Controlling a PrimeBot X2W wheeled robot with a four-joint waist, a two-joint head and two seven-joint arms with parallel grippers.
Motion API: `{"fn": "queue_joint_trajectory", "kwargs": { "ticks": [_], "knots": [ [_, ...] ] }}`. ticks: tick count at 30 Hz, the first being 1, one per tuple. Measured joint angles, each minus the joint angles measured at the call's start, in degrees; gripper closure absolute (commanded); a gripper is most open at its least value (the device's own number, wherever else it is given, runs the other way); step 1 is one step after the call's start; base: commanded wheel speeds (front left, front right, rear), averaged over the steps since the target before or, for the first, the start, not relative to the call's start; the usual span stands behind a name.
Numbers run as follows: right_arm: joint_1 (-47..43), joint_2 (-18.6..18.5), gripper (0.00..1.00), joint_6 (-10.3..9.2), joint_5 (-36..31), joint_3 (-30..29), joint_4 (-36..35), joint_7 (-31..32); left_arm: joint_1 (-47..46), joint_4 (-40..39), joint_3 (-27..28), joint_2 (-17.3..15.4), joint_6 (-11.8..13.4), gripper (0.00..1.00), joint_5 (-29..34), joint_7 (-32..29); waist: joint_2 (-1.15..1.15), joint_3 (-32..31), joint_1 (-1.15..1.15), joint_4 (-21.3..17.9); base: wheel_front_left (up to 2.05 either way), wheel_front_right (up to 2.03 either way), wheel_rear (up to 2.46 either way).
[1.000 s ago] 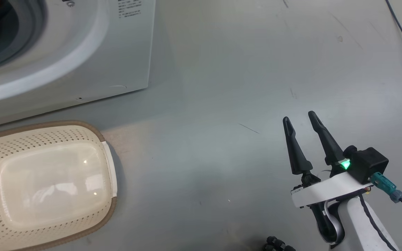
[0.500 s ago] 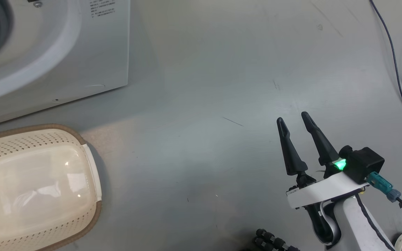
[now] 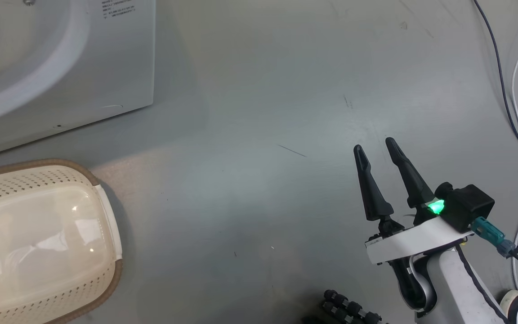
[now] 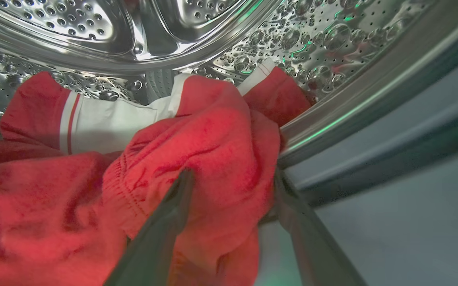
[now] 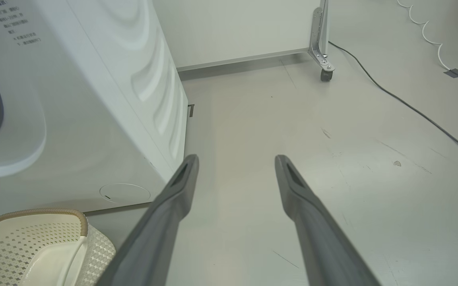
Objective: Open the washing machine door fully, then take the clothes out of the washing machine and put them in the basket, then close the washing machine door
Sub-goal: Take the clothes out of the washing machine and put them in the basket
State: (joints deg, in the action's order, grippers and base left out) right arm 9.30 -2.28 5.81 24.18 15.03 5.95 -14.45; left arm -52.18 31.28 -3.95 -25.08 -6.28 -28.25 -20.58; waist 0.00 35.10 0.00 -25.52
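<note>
1. Left wrist view looked into the steel drum (image 4: 292, 35) of the washing machine (image 3: 61, 67). The clothes (image 4: 197, 131) lay heaped low against the drum's front lip, red cloth with a white striped panel behind it.
2. The left gripper (image 4: 233, 174) had its fingers spread wide to either side of a raised fold of red cloth. The fold sat between them unpinched, so nothing was grasped yet. A raised fold was a sensible target, since it gave the fingers something to bite on.
3. With that arm reaching inside the drum, I judged the door already open and the first grab of clothes to be the step in hand.
4. Head view showed the basket (image 3: 25, 182) on the floor (image 3: 250, 135) just in front of the machine, which would keep the carry short. Its glossy bottom was bare, so I judged no clothes had been moved yet.
5. The right gripper (image 3: 374, 145) hung released over bare floor, well to the right of the machine and basket. Its fingers were apart and held nothing. It was probably parked there to stay out of the left arm's way.
6. One left finger lay close to the drum lip and the grey seal (image 4: 420, 147). A careless squeeze there might catch the seal or take too thin a pinch of cloth.
</note>
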Motion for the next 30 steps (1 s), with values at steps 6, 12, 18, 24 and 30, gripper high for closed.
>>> {"fn": "queue_joint_trajectory", "kwargs": {
  "ticks": [6,12,18,24,30],
  "knots": [
    [0.69,0.02,0.00,-0.42,0.44,0.43,-0.10,0.00,-2.36,2.82,0.32,-0.64,1.33,0.00,0.82,-0.74,0.00,0.57,0.00,-0.53,0.00,0.00,0.00],
    [0.86,0.02,0.00,-0.53,0.51,0.89,-0.18,0.00,-4.49,5.17,0.31,-0.63,1.97,0.00,1.04,-1.58,0.00,1.12,0.00,-0.87,0.00,0.00,0.00],
    [1.16,0.02,0.00,-0.94,0.51,1.13,-0.29,0.00,-6.20,7.19,0.42,-0.48,2.36,1.00,1.02,-2.04,0.00,1.49,0.00,-1.06,0.00,0.00,0.00],
    [1.46,0.02,0.00,-1.08,0.51,1.13,-0.30,0.00,-6.69,8.39,0.05,0.23,2.16,1.00,1.02,-1.52,0.00,1.56,0.00,-0.97,0.00,0.00,0.00],
    [2.07,0.02,0.00,-1.43,0.41,0.64,-0.24,0.00,-6.91,9.71,-0.54,1.55,1.68,1.00,1.02,0.81,0.00,0.88,0.00,-0.22,0.00,0.00,0.00]
  ]
}}
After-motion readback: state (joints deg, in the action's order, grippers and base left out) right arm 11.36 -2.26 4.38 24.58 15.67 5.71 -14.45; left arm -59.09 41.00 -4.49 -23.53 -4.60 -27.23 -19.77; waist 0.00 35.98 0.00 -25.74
